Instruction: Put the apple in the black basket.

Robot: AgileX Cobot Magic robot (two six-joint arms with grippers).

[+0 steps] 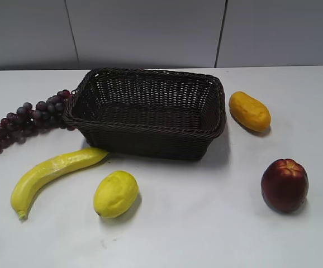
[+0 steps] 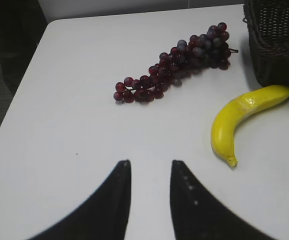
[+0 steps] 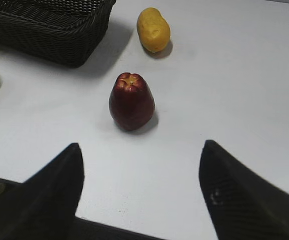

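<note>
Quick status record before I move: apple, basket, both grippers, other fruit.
apple: upright on the table, right of the basket, not held
black basket: centre of table, nothing seen inside
right gripper: open, apple ahead of the gap, not touching
left gripper: narrow gap between fingers, holding nothing, over bare table
grapes: left of basket
banana: tip near the basket's front left corner
lemon: in front of basket
orange-yellow fruit: right of basket, behind apple

White table (image 1: pixel 206 234) carries: black basket (image 1: pixel 150 111) centre-rear; grapes (image 1: pixel 24 120) near its left end; banana (image 1: pixel 52 170) front-left, tip at basket base; lemon (image 1: pixel 115 193) beside banana; orange-yellow oblong fruit (image 1: pixel 250 110) right of basket; apple (image 1: pixel 284 185) upright, front-right, apart.
</note>
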